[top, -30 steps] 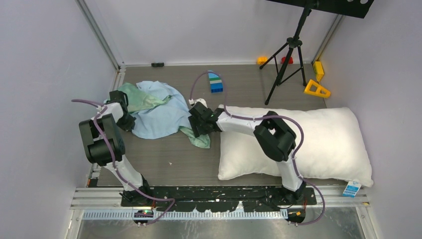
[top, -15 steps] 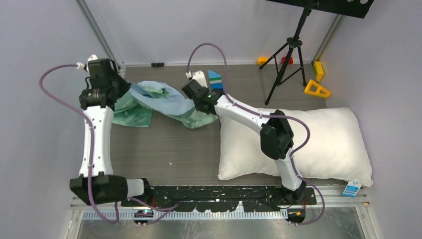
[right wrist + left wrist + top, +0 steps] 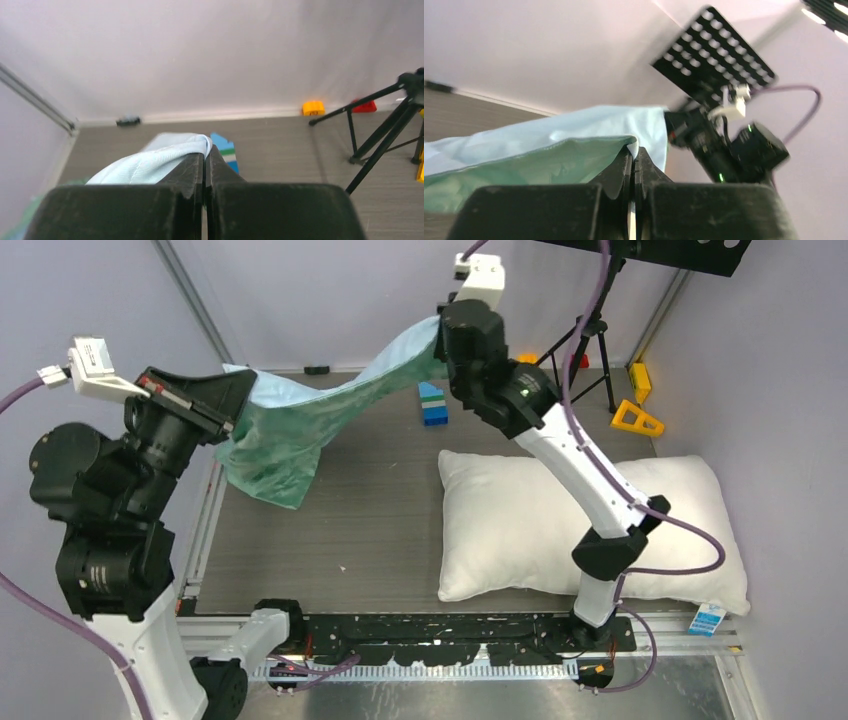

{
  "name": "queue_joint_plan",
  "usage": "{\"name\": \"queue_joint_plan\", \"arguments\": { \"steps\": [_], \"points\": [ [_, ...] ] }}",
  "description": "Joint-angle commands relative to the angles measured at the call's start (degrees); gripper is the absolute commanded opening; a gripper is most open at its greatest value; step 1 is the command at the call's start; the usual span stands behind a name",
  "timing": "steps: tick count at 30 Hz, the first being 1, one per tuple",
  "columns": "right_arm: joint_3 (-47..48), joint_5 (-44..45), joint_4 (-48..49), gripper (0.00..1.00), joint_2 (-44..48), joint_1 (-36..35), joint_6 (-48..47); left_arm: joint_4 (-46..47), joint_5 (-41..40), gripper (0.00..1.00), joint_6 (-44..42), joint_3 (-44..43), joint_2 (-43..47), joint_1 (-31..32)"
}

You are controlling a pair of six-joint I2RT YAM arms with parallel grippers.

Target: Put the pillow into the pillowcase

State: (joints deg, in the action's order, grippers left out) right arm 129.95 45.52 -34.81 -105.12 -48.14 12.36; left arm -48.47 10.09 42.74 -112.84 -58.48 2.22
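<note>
Pillowcase (image 3: pixel 300 430) in left and right jaws, both fully closed on it

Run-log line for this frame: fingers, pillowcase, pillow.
left fingers: shut on pillowcase | right fingers: shut on pillowcase | pillowcase: off the table, stretched between both arms | pillow: lying on table, not in pillowcase

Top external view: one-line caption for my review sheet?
Left gripper and right gripper hold the pillowcase stretched aloft between them; the pillow lies on the table.
</note>
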Motion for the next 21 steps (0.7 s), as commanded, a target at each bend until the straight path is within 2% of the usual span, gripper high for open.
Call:
{"name": "queue_joint_plan", "arguments": {
  "steps": [1,4,9,12,14,17,19,21],
  "points": [
    [5.0,2.6,0.5,0.00,2.7,3.6,-1.5,7.5,17.8,0.00,10.5,7.5,3.6,2.2],
    [1.5,-0.3,-2.5,0.00,4.7,7.5,2.5,9.4,21.9,0.00,13.3,17.9,9.8,6.1],
    [-10.3,-4.3,-4.9,0.00,10.3,13.1,8.5,10.0,26.1,0.00,13.8,31.7,15.7,12.7],
    [-18.8,-5.0,-5.2,0.00,14.9,13.6,10.5,9.4,27.2,0.00,12.0,38.6,15.0,16.6],
    [-24.0,-5.3,-5.2,0.00,18.6,13.6,11.7,8.6,25.1,0.00,9.7,41.4,13.7,19.2],
    [-27.5,-5.4,-6.2,0.00,20.9,13.7,12.2,8.4,19.5,0.00,6.9,37.7,9.7,22.5],
    [-26.3,-6.3,-6.5,0.00,21.8,13.8,11.7,7.0,14.6,0.00,4.1,27.9,4.8,22.5],
    [-23.0,-7.1,-5.9,0.00,22.9,13.7,11.2,4.9,9.1,0.00,0.7,13.9,-1.9,22.5]
  ]
}}
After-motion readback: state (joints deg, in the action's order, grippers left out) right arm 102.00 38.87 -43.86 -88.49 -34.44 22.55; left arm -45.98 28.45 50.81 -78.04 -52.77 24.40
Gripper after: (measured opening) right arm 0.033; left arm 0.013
